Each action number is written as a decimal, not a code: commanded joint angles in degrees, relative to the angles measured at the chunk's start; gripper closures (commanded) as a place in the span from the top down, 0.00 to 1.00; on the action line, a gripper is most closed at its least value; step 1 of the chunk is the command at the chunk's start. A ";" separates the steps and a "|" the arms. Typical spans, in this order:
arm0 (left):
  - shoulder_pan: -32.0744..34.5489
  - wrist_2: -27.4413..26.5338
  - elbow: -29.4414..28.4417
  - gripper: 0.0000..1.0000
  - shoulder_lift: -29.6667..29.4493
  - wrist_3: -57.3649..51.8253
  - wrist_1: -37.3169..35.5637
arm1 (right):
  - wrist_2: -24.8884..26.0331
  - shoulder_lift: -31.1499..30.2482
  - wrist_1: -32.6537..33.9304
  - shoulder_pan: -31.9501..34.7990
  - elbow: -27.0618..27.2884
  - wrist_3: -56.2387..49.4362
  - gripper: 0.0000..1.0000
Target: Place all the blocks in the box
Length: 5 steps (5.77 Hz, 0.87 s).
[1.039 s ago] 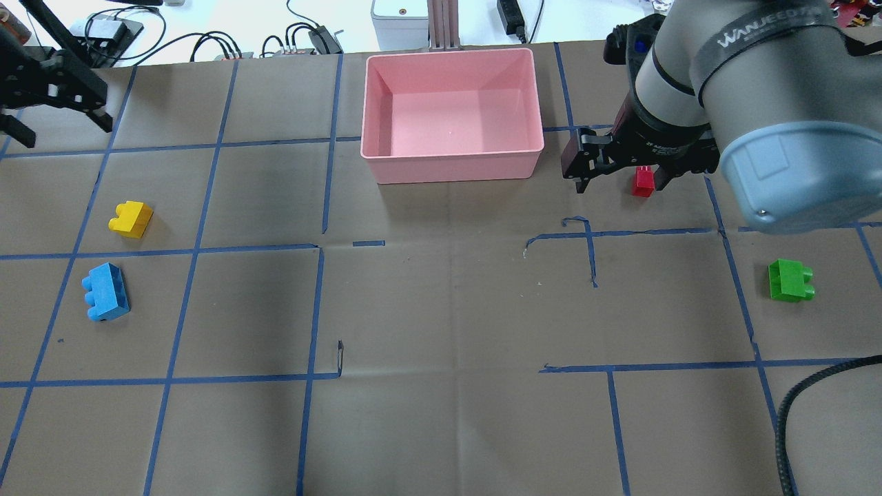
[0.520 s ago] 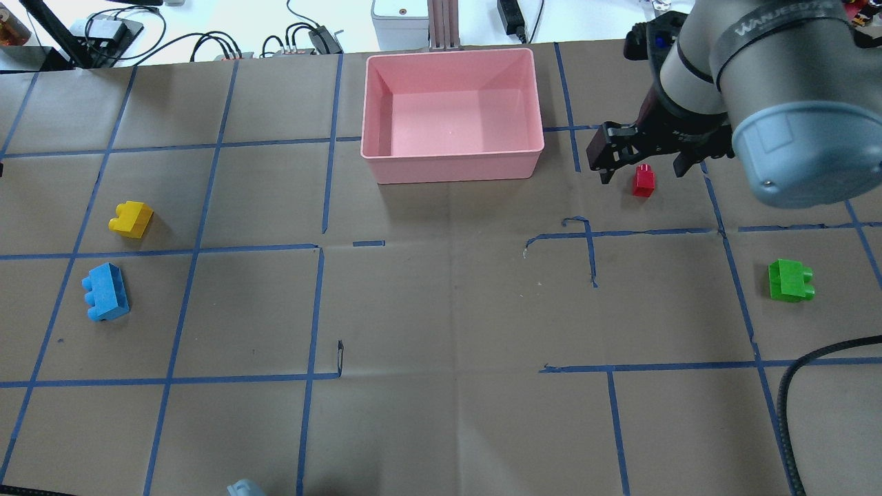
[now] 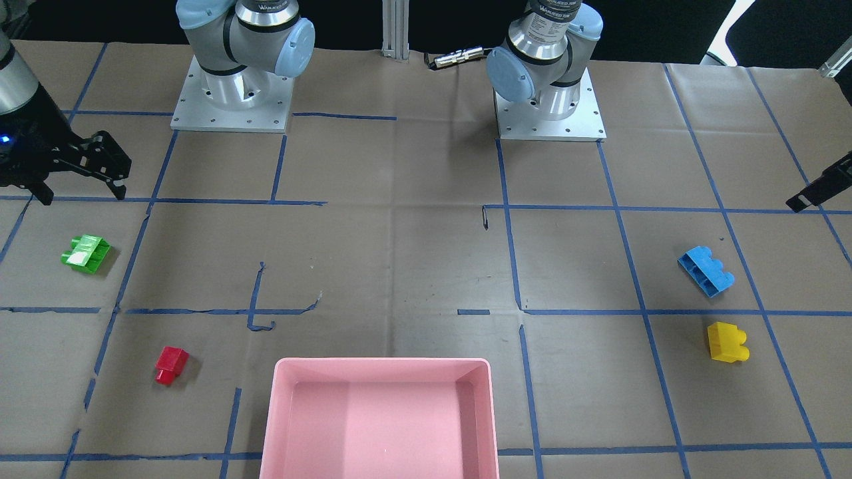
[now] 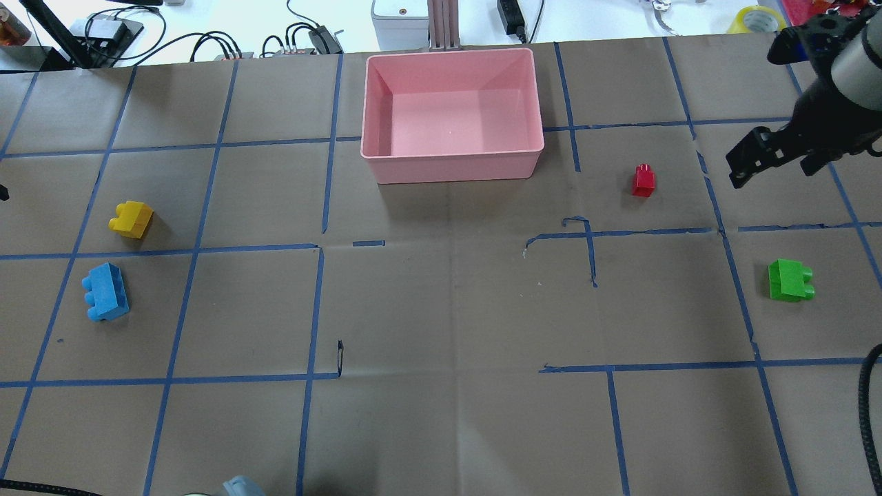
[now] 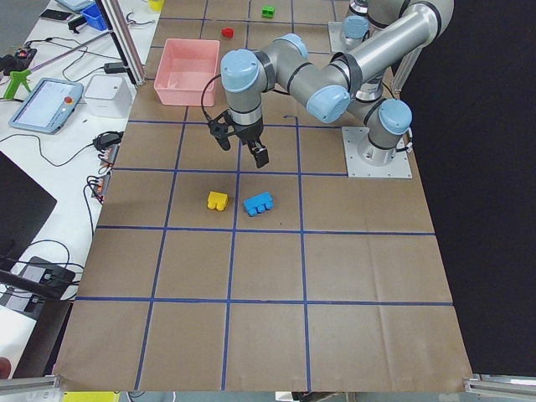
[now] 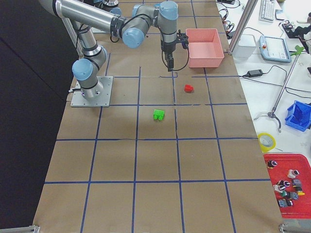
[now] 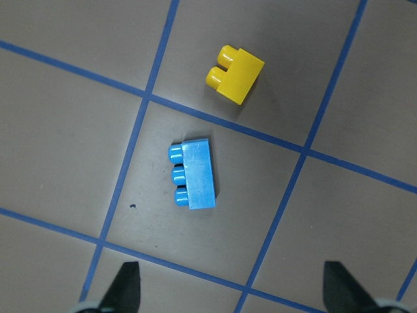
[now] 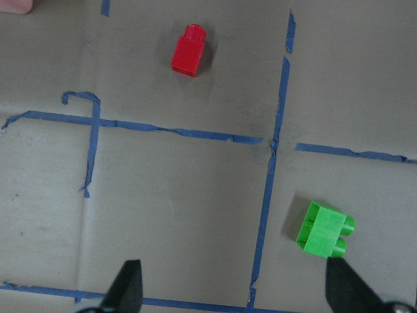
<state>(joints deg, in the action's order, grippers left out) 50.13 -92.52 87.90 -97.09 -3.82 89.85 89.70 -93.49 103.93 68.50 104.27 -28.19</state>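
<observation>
The pink box stands empty at the far middle of the table. The red block lies right of it, and the green block lies nearer on the right. My right gripper is open and empty, raised right of the red block; its wrist view shows the red block and the green block below. The yellow block and blue block lie at the left. My left gripper is open and empty above the blue block and yellow block.
Brown paper with blue tape lines covers the table. Cables and small devices lie beyond the far edge. The two arm bases stand on the robot's side. A black cable hangs at the right edge.
My right gripper has moved right, away from the red block, which stays on the table. My left gripper has left the overhead view on the left.
</observation>
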 commanded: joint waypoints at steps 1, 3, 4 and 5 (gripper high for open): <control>-1.16 -0.82 1.82 0.99 -0.29 4.78 -4.64 | 0.20 -0.11 7.54 -4.07 7.74 -2.21 0.96; -1.26 -0.73 11.62 0.99 -1.69 5.22 -19.54 | 0.73 -0.29 17.70 -11.15 14.89 -3.27 1.00; -1.26 -0.73 15.07 0.99 -4.40 5.83 -28.85 | 0.65 0.84 17.89 -15.20 15.00 -3.45 1.00; -1.17 -0.56 16.32 0.99 -7.47 7.23 -30.60 | 0.73 2.68 17.02 -16.02 15.17 -3.62 1.00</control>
<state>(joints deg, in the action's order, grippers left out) 48.89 -93.20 102.23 -101.77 2.28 63.05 90.38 -92.35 121.28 54.20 119.10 -31.62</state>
